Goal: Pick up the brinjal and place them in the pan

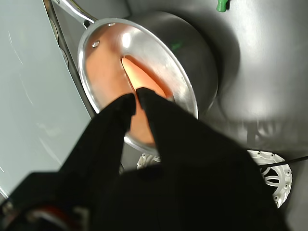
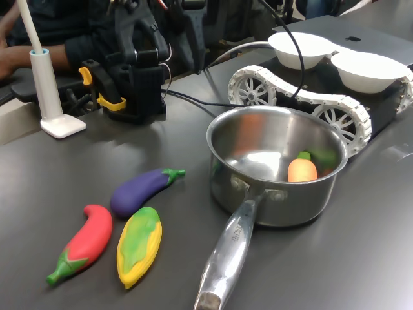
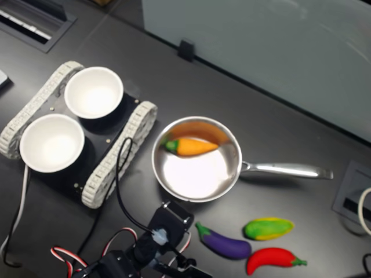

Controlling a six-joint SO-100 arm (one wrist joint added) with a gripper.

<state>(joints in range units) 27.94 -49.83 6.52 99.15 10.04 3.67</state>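
Note:
The purple brinjal (image 2: 143, 189) (image 3: 225, 244) lies on the dark table beside the pan, its green stem toward the pan in both exterior views. The steel pan (image 2: 277, 139) (image 3: 231, 152) (image 1: 185, 89) holds an orange carrot toy (image 2: 302, 170) (image 3: 193, 146). In the wrist view my black gripper (image 1: 135, 97) hangs above the pan's rim, its fingertips nearly together with nothing between them. My arm (image 3: 165, 231) stands at the table's near edge in the second exterior view, just left of the brinjal. A green stub (image 1: 221, 5) shows at the wrist view's edge.
A red chilli toy (image 2: 84, 242) (image 3: 272, 259) and a yellow-green corn toy (image 2: 139, 244) (image 3: 268, 227) lie by the brinjal. A white tracked base (image 2: 303, 97) (image 3: 116, 153) carries two white bowls (image 2: 300, 48) (image 3: 93, 91). The pan handle (image 3: 287, 169) sticks out sideways. A person's arm (image 2: 39, 51) rests behind.

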